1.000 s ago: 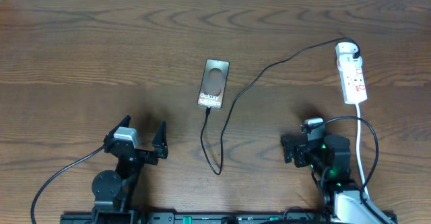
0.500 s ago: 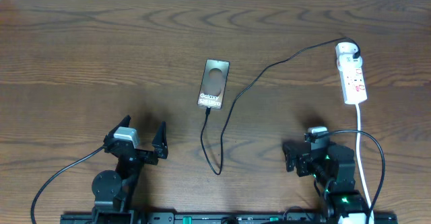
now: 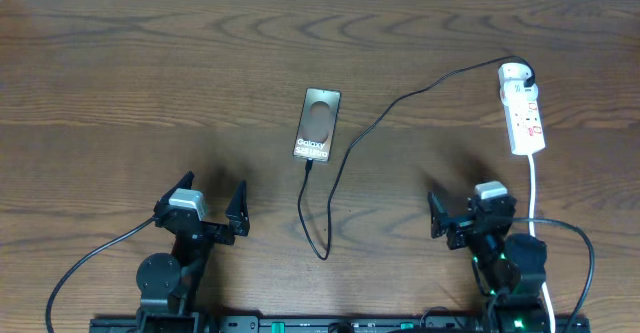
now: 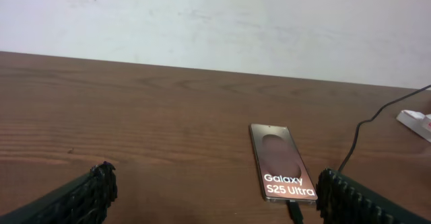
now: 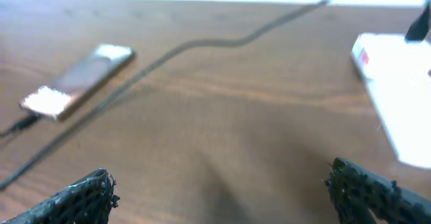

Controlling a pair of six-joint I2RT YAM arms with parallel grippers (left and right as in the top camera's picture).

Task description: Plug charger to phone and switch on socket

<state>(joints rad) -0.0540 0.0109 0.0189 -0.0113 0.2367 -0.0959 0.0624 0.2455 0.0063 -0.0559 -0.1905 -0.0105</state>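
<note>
Socket [image 3: 522,113] lies on the table's [image 3: 150,73] far right, long axis running front to back, ahead and slightly right of the nearer right gripper [image 3: 470,216], jaws apart like the left gripper's [image 3: 210,198].

In the middle the phone [image 5: 77,83] is lying flat; charger [image 5: 202,44] is running across table [image 5: 236,130]; socket [image 5: 397,83] is sitting at right

Even, fairly bright light covers the dark brown wooden table [image 3: 150,73]; the overhead view is sharp, with only soft, faint shadows on the wood near its lower edge. The left wrist view is crisp, the white lettering on the flat brownish phone [image 4: 281,162] legible. The right wrist view is blurred throughout, and the white elongated power strip [image 5: 394,96] glares, washed out.
</note>
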